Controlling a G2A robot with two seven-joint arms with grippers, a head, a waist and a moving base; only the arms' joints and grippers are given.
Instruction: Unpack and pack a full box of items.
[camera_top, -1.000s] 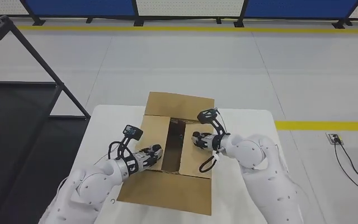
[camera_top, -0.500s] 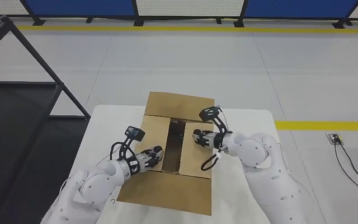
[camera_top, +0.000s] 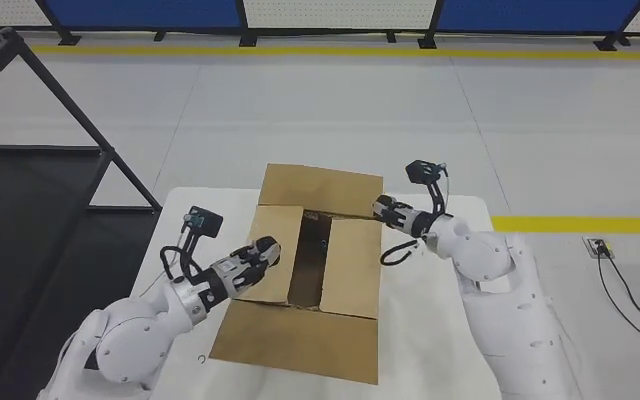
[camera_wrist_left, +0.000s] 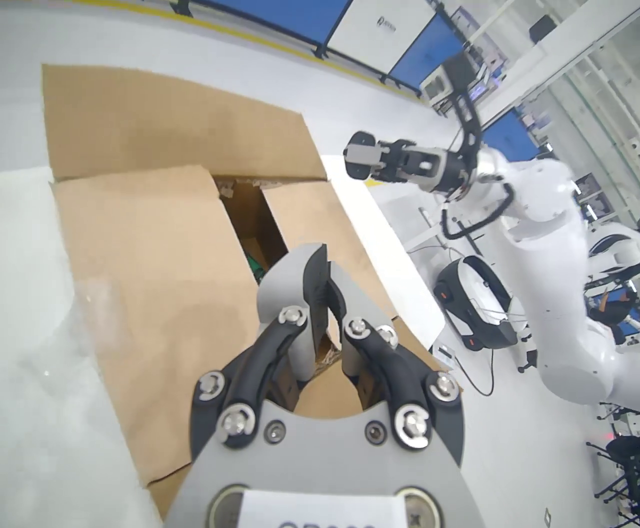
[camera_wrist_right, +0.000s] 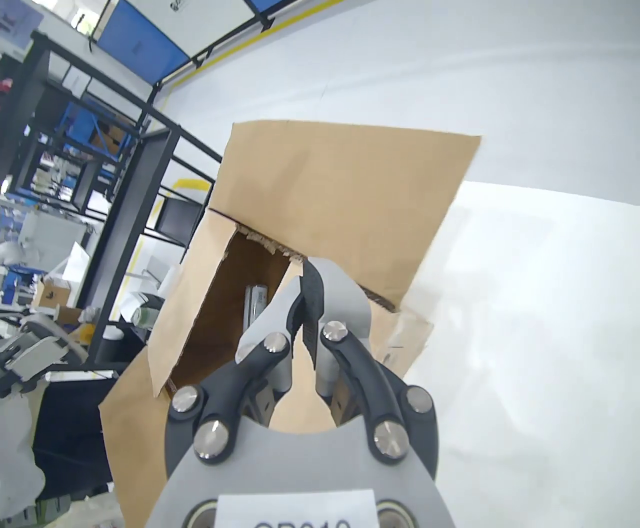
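A brown cardboard box (camera_top: 352, 270) stands mid-table with its far flap (camera_top: 322, 188) and near flap (camera_top: 300, 345) folded out flat. Its two side flaps lie nearly level, leaving a narrow dark gap (camera_top: 310, 262) between them. Through the gap I glimpse a green item (camera_wrist_left: 257, 265) and a pale packet (camera_wrist_right: 255, 300). My left gripper (camera_top: 265, 248) (camera_wrist_left: 325, 272) hovers over the left side flap (camera_wrist_left: 150, 260), shut and empty. My right gripper (camera_top: 383, 208) (camera_wrist_right: 307, 282) is shut and empty beside the box's far right corner, and shows as well in the left wrist view (camera_wrist_left: 357, 152).
The white table (camera_top: 430, 340) has bare surface to the right and left of the box. A black metal frame (camera_top: 60, 110) stands off the table's left side.
Both grippers have drawn away from the gap between the side flaps. The left one slid left over its flap; the right one moved up and right, off the box.
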